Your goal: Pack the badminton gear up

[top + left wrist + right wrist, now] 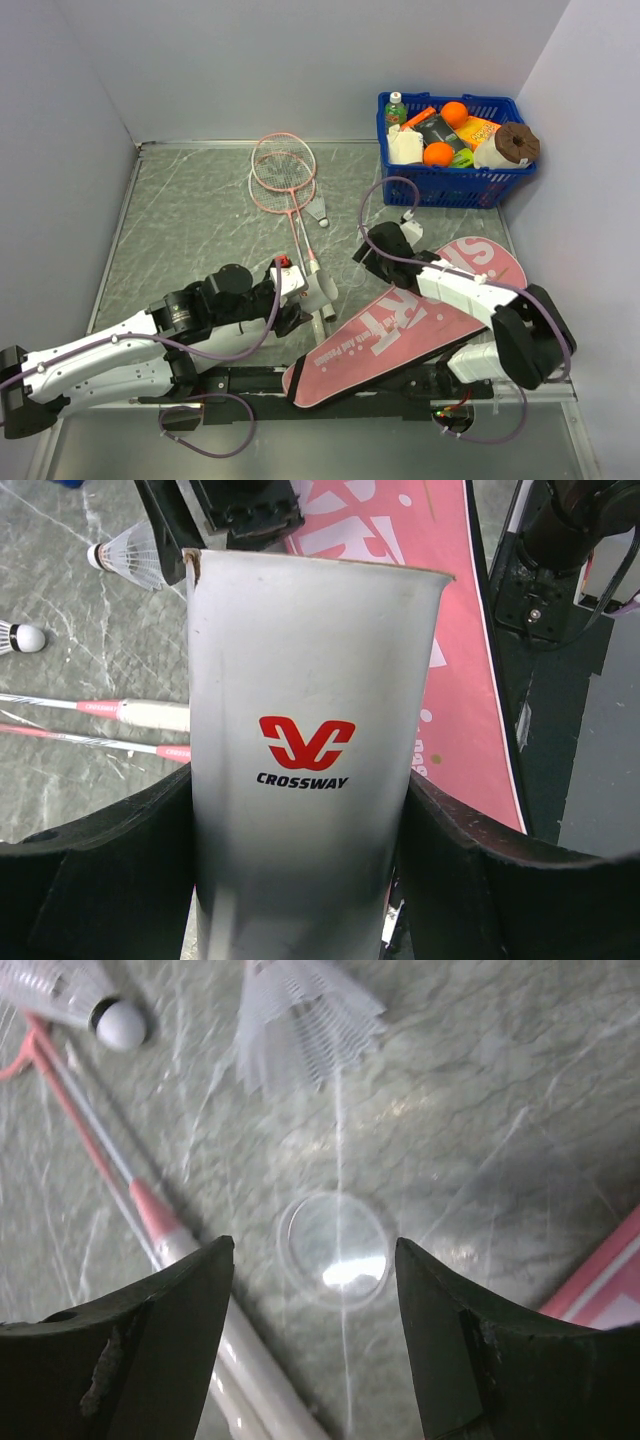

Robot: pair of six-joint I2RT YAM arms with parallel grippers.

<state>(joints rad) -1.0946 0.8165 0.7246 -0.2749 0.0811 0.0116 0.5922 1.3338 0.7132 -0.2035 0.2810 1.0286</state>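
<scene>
Pinched close to the lens, the white tube (315, 730) sits between the fingers of the left pincer (300, 810), low centre in the top view. The right pincer (313, 1250) hangs spread above a clear round lid (335, 1250) on the table (190, 220). Two pink rackets (283, 170) lie upper centre, a shuttlecock (320, 210) just beside their shafts, and the pink bag (400, 330) lies lower right.

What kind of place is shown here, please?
Probably a robot test bench: two arms bolted to a marble-patterned table, plain walls boxing it in, and staged props like the blue basket and pink racket bag.
</scene>
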